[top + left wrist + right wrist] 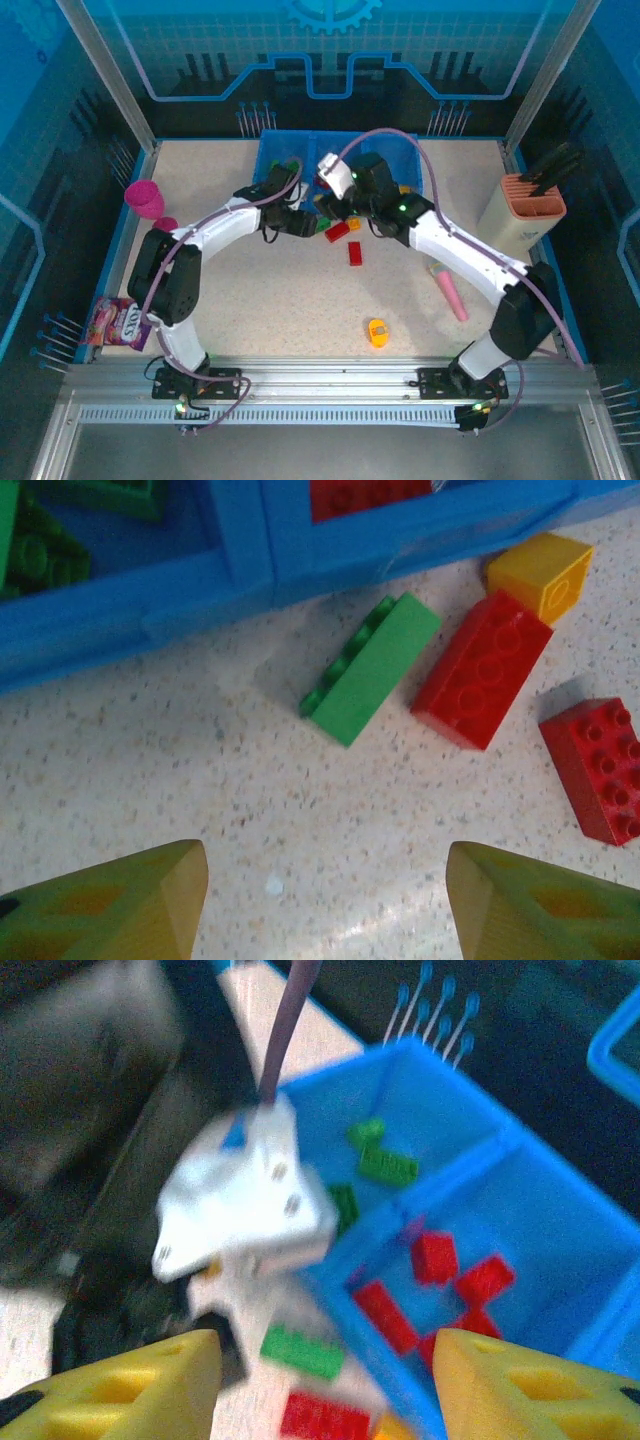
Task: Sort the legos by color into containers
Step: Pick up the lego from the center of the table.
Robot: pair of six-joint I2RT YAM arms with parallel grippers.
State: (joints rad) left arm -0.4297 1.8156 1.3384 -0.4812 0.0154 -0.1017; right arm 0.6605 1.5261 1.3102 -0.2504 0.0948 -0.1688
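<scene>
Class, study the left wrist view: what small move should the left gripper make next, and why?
Probably ease the left gripper forward and down over the green brick. Its jaws stand open and empty, and that brick lies loose on the table just outside the blue tray.

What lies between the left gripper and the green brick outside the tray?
Nothing: the left wrist view shows bare speckled table from the left gripper up to the green brick.

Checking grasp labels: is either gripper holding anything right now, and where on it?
Nothing held. Left gripper open, empty, short of the green lego; right gripper open and empty too.
</scene>
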